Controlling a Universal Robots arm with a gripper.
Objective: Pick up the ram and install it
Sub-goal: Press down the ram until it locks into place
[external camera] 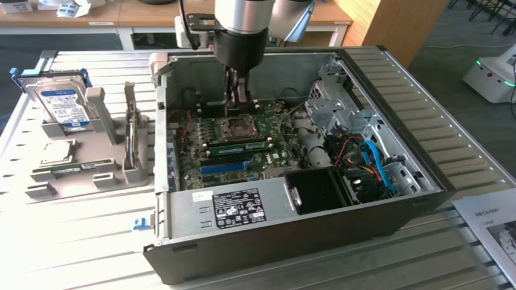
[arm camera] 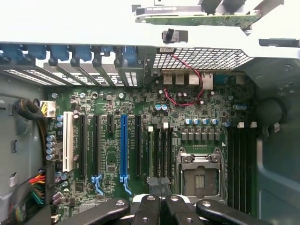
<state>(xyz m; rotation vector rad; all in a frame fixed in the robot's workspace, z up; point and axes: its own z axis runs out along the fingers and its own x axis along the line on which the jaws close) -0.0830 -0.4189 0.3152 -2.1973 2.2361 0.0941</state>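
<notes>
The ram [external camera: 81, 166], a thin green stick with a small white label, lies flat in a grey holder [external camera: 48, 181] on the bench at the exterior view's left, outside the open PC case [external camera: 403, 84]. My gripper [external camera: 238, 106] hangs inside the case, just above the motherboard [external camera: 193, 136] beside the empty CPU socket [external camera: 240, 125], far from that stick. It is shut, and nothing green shows between its fingers. In the wrist view the gripper [arm camera: 159, 190] hovers over black memory slots [arm camera: 161, 150] next to the socket [arm camera: 199, 176]. Another green stick [external camera: 241, 145] sits in a motherboard slot.
A blue-labelled hard drive [external camera: 64, 103] stands in the holder. A long green board [arm camera: 201, 19] stands on edge beside the case wall. A blue slot strip [external camera: 224, 166], cables [external camera: 375, 163] and a black fan duct [external camera: 322, 188] crowd the case. Papers [external camera: 492, 223] lie at the exterior view's right.
</notes>
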